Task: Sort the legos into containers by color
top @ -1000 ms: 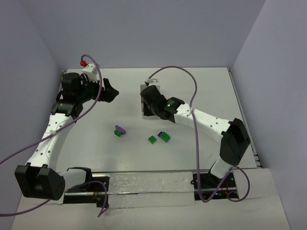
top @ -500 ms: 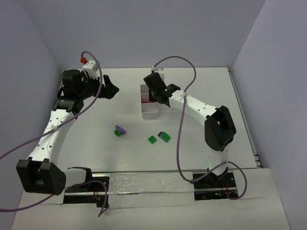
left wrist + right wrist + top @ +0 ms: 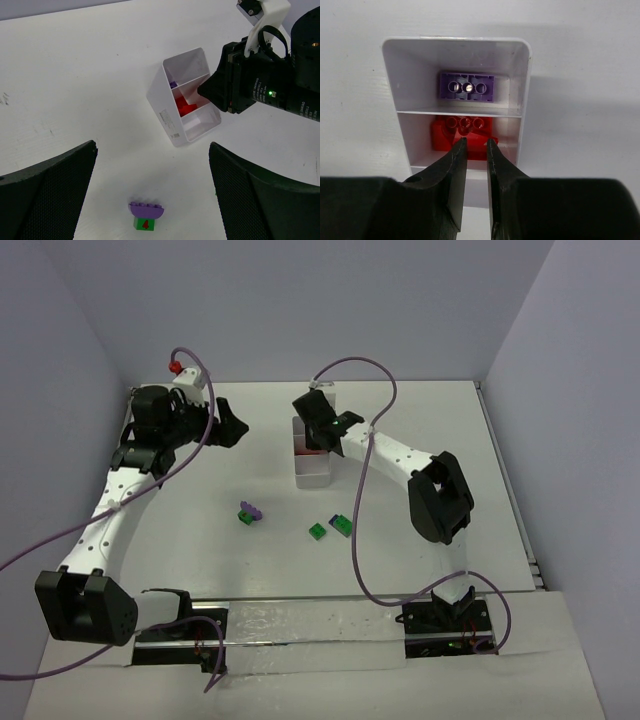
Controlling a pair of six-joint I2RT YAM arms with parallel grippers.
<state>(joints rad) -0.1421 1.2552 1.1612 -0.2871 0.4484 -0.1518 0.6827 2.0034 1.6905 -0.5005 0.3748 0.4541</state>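
Already the white tray (image 3: 312, 480) at the back of the surface (image 3: 190, 540) holds sorted pieces: a purple brick (image 3: 467, 86) lies in its far compartment and red bricks (image 3: 444, 136) in the middle one. Well apart from it, toward the near edge, three things are loose. They are a purple piece stacked on a green one (image 3: 250, 511), a green brick (image 3: 317, 531) and, just beside that, a green brick joined to a dark blue one (image 3: 343, 524).

The right fingers (image 3: 457, 165) point down at a slant over the red compartment. They are drawn narrow with only a slit between them, and a red brick shows pinched there. Whether their tips touch the other red bricks cannot be told.

The drop into the red compartment is still to come. The careful move afterwards is to rise straight up, clear of the thin walls, before swinging toward the loose bricks, or the light tray may get dragged or tipped.

The right arm stretches forward and leftward from its base, elbow bent, wrist turned down over the tray. The left arm reaches up the left side, and the left fingers (image 3: 50, 185) are spread wide, holding nothing, facing the tray and the stacked piece.
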